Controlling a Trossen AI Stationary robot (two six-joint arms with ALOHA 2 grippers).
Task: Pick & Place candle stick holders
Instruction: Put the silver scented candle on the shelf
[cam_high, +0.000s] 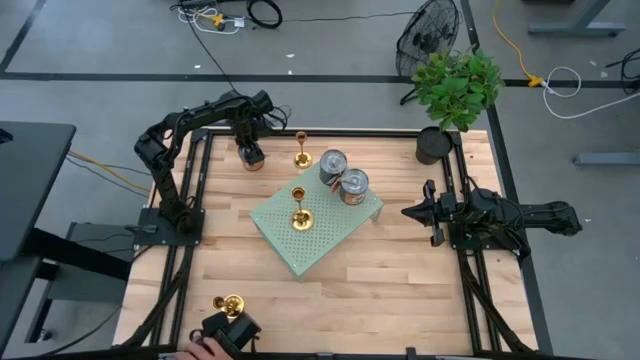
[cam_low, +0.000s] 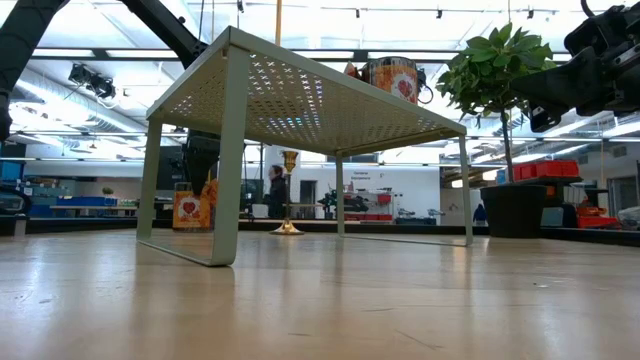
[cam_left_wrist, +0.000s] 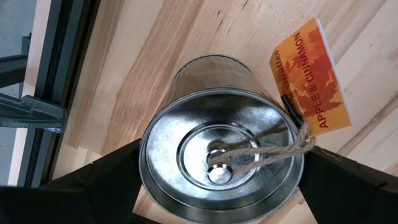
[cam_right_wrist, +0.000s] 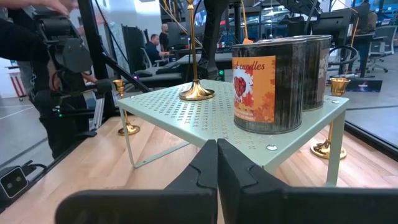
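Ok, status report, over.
Left gripper at a tin can, far edge. Right gripper shut, parked beside the shelf. One candle stick holder on the shelf, two on the table. Two cans share the shelf.

Left gripper (cam_high: 250, 155) over partly hidden tin can (cam_left_wrist: 221, 165); near-edge holder (cam_high: 231, 303) partly blocked by person's hand (cam_high: 205, 349).

Overhead, table-level, two wrist cameras; shelf (cam_high: 316, 225) shared.

Wooden table (cam_high: 400, 260) – green rack (cam_high: 335, 235), plant pot (cam_high: 433, 146), two holders (cam_high: 301, 150).
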